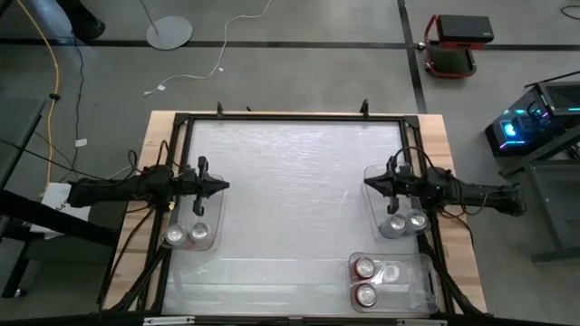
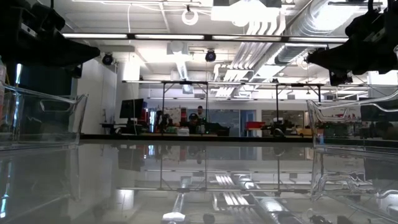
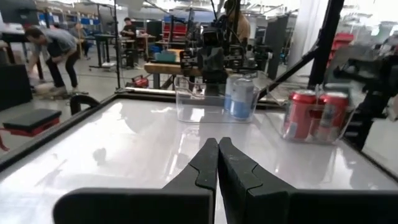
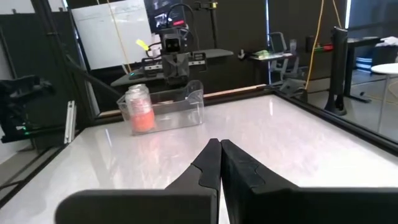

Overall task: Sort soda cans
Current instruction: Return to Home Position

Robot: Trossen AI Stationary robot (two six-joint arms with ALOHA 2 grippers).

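In the high view, six soda cans stand upright in three clear trays. Two pale pink-white cans (image 1: 187,234) are in the tray at the left edge, also seen as the pink cans (image 4: 140,108) in the right wrist view. Two silver cans (image 1: 407,222) are at the right edge, the silver cans (image 3: 240,97) of the left wrist view. Two red cans (image 1: 365,281) are near the near-right corner, the red cans (image 3: 312,114). My left gripper (image 1: 223,187) (image 3: 217,142) hovers shut above the left tray. My right gripper (image 1: 368,183) (image 4: 220,143) hovers shut above the right tray.
The clear tray of the pink cans (image 1: 210,241), that of the silver cans (image 1: 375,214) and that of the red cans (image 1: 408,282) sit on a glossy white tabletop (image 1: 294,190) inside a black frame (image 1: 290,118). The middle lies open between the grippers. People (image 3: 53,46) are in the room beyond.
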